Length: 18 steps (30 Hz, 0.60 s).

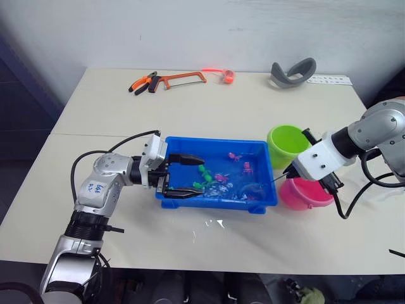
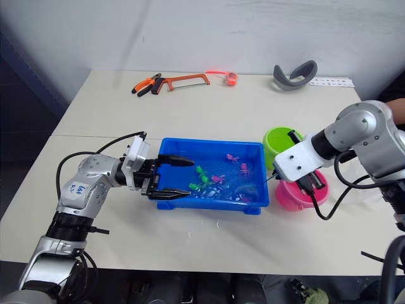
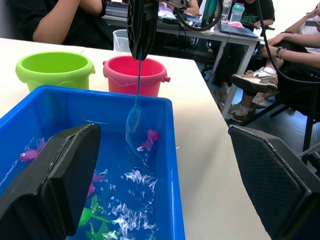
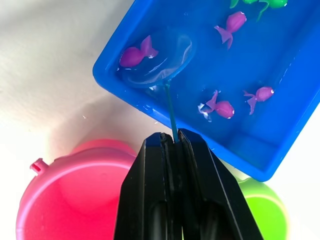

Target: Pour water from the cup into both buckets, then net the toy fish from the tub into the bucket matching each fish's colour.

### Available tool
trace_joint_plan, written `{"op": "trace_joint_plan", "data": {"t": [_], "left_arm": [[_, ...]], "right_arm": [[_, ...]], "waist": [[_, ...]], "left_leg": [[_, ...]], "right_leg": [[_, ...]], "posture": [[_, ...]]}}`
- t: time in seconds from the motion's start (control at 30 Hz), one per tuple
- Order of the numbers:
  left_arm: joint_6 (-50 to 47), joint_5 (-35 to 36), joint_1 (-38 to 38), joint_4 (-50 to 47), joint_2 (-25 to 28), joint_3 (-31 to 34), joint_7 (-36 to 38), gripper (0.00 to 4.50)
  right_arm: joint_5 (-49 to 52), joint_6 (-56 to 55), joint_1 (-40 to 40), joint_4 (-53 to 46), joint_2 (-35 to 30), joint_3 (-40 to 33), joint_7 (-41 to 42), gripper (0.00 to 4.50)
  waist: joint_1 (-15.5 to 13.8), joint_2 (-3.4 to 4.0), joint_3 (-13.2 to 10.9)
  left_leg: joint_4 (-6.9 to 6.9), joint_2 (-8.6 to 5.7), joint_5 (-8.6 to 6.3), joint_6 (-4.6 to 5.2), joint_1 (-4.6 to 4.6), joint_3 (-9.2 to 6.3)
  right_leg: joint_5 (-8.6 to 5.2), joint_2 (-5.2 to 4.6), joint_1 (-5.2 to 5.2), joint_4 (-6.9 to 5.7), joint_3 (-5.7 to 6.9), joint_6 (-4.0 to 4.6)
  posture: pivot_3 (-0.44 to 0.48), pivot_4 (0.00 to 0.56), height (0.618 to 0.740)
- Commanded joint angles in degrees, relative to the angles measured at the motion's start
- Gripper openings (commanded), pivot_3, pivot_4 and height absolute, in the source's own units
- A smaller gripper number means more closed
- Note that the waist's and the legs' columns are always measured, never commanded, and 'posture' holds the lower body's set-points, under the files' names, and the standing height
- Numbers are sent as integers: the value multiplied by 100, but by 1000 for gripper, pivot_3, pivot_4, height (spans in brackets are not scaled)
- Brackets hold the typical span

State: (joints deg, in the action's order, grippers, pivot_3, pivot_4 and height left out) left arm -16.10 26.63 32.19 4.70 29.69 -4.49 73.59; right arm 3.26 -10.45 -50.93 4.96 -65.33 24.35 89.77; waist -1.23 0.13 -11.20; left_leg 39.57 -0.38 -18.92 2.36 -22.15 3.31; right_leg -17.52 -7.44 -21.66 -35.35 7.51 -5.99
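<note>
Currently netting stage, judging by the layout.

Head views: tub (image 1: 166, 201) sits mid-worktop (image 1: 221, 107) with water and fish in it. Left tool (image 1: 183, 177) is spread wide across the tub's left end wall, one finger over the water, one along the front rim, gripping nothing. Right tool (image 1: 297, 170) hangs over the gap between green bucket (image 1: 286, 142) and pink bucket (image 1: 305, 196), both just off the tub's right end. Hacksaw (image 1: 180, 80), pliers (image 1: 143, 82) and a grey curved item (image 1: 293, 72) lie at the far edge, the last well apart.

Left wrist view: net (image 3: 136, 127) hangs from the right tool (image 3: 140, 30) (handle near vertical), hoop dipped at the tub's right end, touching or just beside a pink fish (image 3: 149, 139). Clear cup (image 3: 120, 41) stands behind the buckets.

Right wrist view: right tool (image 4: 172, 142) clenched on the thin net handle. Handle's long axis runs straight out from the fingertips (image 4: 192, 142) to the hoop in the tub's corner. Pink fish (image 4: 134, 55) lies inside the hoop outline, long axis crosswise to the handle, tail toward the tub's middle; whether it's actually in the mesh, can't tell. Three more pink fish further in.

Key relation: fish sits directly beyond the tool along the handle; pink bucket right beneath the wrist. Right arm is the near one. Likely next: lift, swing back over pink.
</note>
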Motion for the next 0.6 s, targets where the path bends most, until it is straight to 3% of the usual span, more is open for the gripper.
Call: {"op": "trace_joint_plan", "data": {"t": [0.03, 0.6], "left_arm": [[14, 100, -43, -251, 54, 117, 0, 4452], [39, 88, -34, -195, 110, 130, 15, 4452]], "right_arm": [[16, 355, -145, 68, 55, -331, 219, 0], [534, 1976, 382, 211, 402, -851, 82, 0]], "waist": [[2, 0, 0], [-2, 0, 0]], "left_leg": [[0, 0, 0, 0, 0, 0], [0, 0, 0, 0, -1, 0]], "right_leg": [[0, 0, 0, 0, 1, 0], [0, 2, 0, -1, 2, 0]], "posture": [[0, 150, 740], [0, 150, 740]]}}
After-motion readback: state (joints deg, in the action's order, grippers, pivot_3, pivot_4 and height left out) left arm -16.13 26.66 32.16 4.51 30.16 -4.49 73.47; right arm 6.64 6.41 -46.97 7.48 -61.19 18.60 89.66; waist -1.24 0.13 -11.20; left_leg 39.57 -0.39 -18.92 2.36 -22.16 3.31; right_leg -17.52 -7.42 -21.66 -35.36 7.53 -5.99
